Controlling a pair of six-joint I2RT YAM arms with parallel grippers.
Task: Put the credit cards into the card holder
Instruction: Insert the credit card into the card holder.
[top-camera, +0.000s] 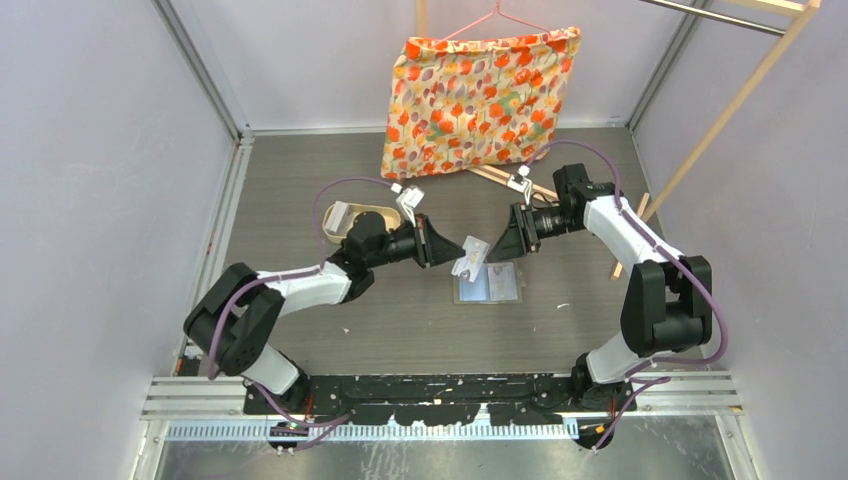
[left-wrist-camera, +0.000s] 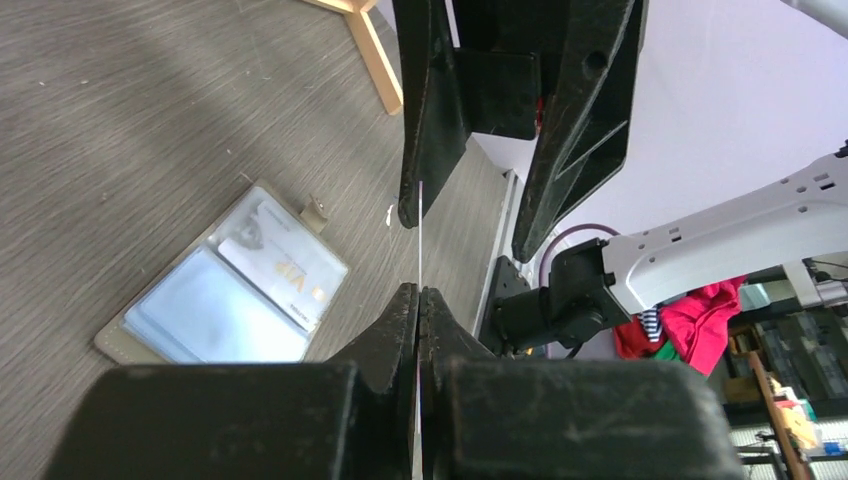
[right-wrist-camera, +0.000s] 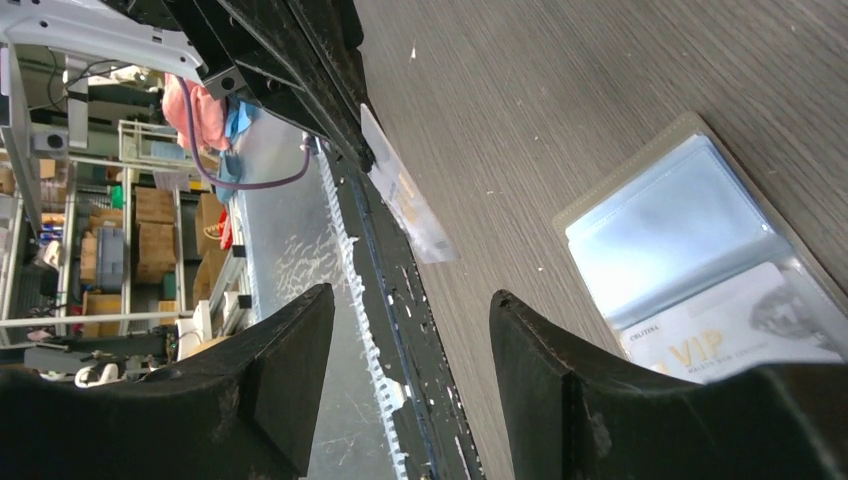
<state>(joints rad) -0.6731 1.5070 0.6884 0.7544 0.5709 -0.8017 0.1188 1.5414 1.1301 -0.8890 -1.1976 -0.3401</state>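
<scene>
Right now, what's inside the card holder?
A white VIP card sits in one clear pocket of the card holder; the other looks empty. Anything behind the card is hidden.

"VIP" in gold on white credit card (right-wrist-camera: 715, 335), in card holder (right-wrist-camera: 650, 230)

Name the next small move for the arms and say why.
Probably ease the right gripper forward until its open jaws straddle the free end of the card. The left gripper pinches that card in the air near the open holder, and the right faces it, fingertips short of it.
</scene>
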